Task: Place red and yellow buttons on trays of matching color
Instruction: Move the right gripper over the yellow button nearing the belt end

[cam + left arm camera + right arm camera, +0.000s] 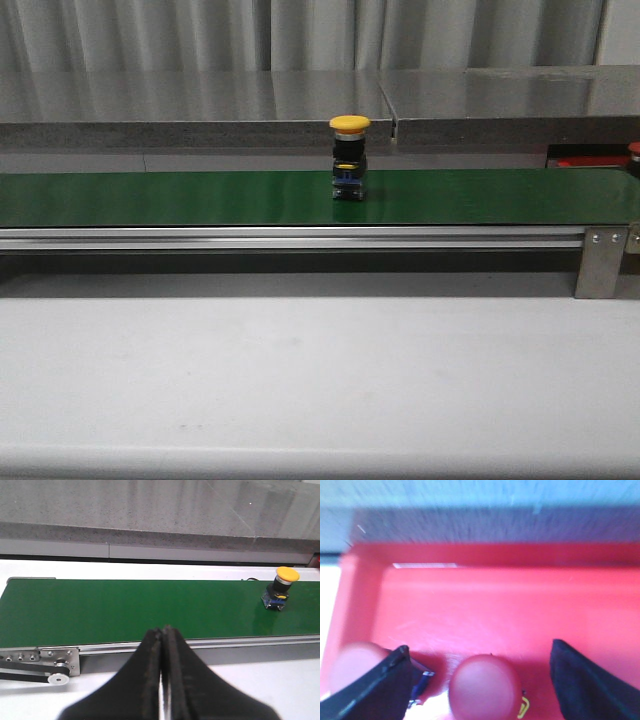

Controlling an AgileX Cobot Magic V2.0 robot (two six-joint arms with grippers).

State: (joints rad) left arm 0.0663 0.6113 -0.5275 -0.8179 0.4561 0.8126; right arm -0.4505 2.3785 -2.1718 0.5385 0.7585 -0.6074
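A yellow-capped button (pixel 349 156) stands upright on the green belt, and shows in the left wrist view as the same yellow button (pixel 279 588). My left gripper (pixel 163 631) is shut on nothing, short of the belt's near rail and well to the side of that button. My right gripper (pixel 479 647) is open over the red tray (pixel 485 600). A dark red button (pixel 482 686) stands in the tray between its spread fingers, touching neither. A second red button (pixel 351 667) sits beside it, partly behind one finger. Neither gripper shows in the front view.
The green belt (pixel 180 197) runs across the table on an aluminium rail (pixel 290 238). A grey ledge (pixel 200 105) lies behind it. At the belt's right end a strip of the red tray (pixel 592 161) shows. White tabletop (pixel 300 380) lies in front.
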